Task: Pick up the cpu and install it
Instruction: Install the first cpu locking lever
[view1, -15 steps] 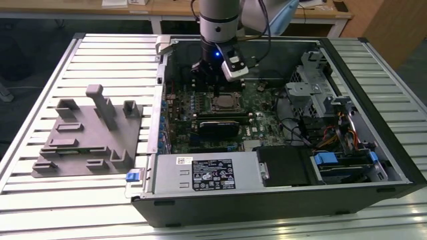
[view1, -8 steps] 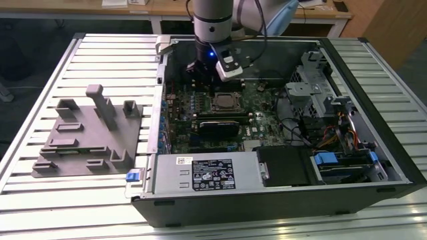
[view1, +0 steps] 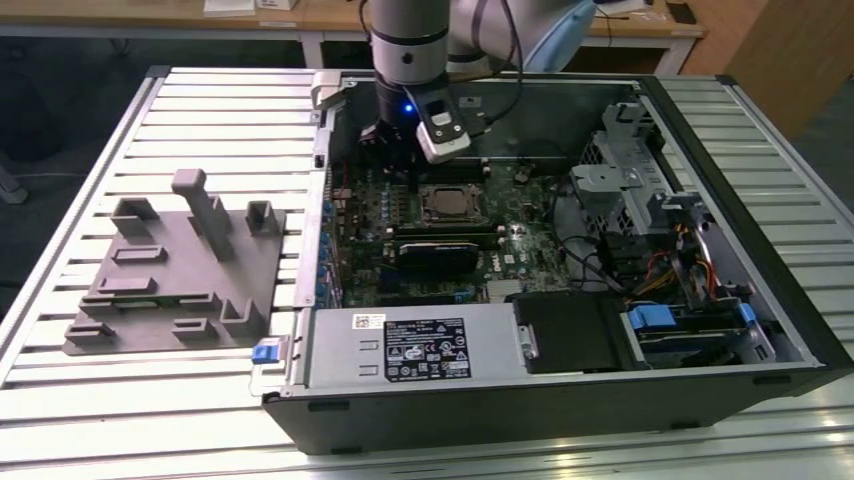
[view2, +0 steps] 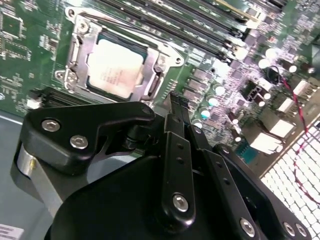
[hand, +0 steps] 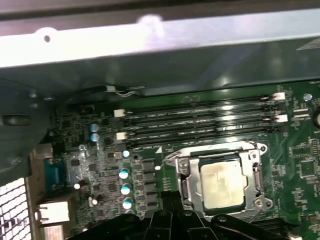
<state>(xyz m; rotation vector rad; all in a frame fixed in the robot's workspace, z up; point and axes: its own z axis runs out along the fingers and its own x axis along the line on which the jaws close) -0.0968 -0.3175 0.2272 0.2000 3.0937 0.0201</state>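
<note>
The cpu (hand: 221, 186) is seen seated in its metal-framed socket (hand: 186, 175). With the gripper (hand: 170, 205) (black, just beside the socket) taken as eight o'clock from the cpu, memory slots (hand: 200, 120) lie at twelve and capacitors (hand: 125, 174) at nine.

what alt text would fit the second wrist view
A silvery cpu sits inside the metal socket frame on a green motherboard, with long memory slots beside it. The black gripper looms in the foreground, apart from the cpu.
</note>
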